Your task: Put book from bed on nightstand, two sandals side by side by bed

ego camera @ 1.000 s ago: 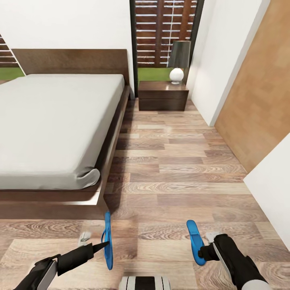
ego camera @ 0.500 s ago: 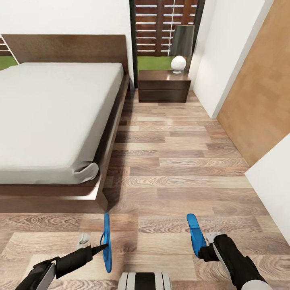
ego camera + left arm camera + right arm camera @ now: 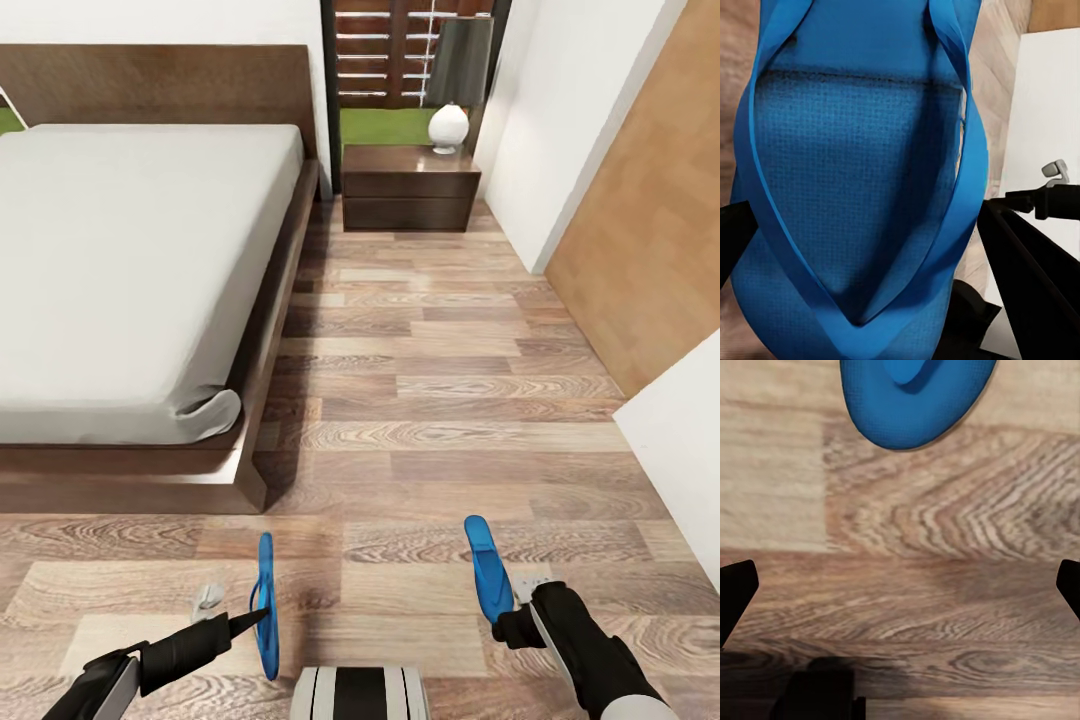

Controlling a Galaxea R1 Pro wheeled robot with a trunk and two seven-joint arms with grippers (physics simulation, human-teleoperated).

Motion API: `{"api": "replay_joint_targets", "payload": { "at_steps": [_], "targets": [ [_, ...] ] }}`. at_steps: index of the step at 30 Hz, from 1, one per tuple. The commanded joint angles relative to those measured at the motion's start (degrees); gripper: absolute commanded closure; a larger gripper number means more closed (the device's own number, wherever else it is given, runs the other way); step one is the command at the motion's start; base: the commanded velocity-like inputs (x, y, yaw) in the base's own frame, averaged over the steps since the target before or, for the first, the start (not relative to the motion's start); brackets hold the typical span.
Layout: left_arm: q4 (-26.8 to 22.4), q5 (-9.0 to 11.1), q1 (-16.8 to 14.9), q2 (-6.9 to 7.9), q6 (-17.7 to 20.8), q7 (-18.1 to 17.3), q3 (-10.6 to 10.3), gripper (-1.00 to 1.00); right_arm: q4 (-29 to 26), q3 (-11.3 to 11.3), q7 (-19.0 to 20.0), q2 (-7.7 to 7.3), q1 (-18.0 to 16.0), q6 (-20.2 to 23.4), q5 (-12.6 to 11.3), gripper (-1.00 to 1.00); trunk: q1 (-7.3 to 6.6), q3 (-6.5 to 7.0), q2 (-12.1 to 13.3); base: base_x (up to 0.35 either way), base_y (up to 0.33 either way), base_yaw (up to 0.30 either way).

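- Bedroom: wood-plank floor (image 3: 440, 400), white walls, dark-framed window behind the far nightstand showing grass and slatted fence.
- Left gripper (image 3: 245, 622): low at the head view's bottom left, dark fingers clamped on the left sandal (image 3: 266, 605), which is held on edge above the floor, long axis pointing away from the robot.
- Left wrist view: that sandal's (image 3: 862, 187) textured blue footbed and thong straps sit right in front of the camera, with a dark finger (image 3: 1035, 292) on each side of it.
- Right gripper (image 3: 512, 620): low at bottom right, open and empty just short of the right sandal (image 3: 487, 582), which lies flat on the planks.
- Right wrist view: the rounded blue end of that sandal (image 3: 916, 397) against the floor; only the dark finger tips (image 3: 735, 592) show at the frame edges.
- The two sandals are well apart from each other, both just past the foot corner of the bed (image 3: 130, 290), on its nightstand side.
- Bed: dark brown frame and headboard, pale grey mattress, one mattress corner curled up at the near end.
- Nightstand (image 3: 410, 187): far end of the floor strip, beside the headboard, against the window; carries a lamp (image 3: 452, 100) with white round base and dark shade.
- Robot trunk (image 3: 360, 695) shows at bottom centre between the arms.
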Motion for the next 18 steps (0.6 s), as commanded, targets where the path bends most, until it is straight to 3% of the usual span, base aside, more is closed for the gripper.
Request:
{"api": "replay_joint_targets", "payload": {
  "at_steps": [1, 18],
  "targets": [
    [0.5, 0.3, 0.0, -0.03, -0.2, -0.1, 0.0, 1.00, -0.1, -0.2, 0.5, -0.03, 0.0, 0.2, 0.6, -1.00, 0.01, -0.27, 0.0, 0.000, 0.000, 0.000],
    [1.8, 0.4, 0.0, 0.01, -2.0, -0.1, 0.1, 1.00, 0.0, 0.0, 0.5, 0.20, 0.0, 0.2, 0.6, -1.00, 0.45, -4.03, -0.3, 0.000, 0.000, 0.000]
  ]
}}
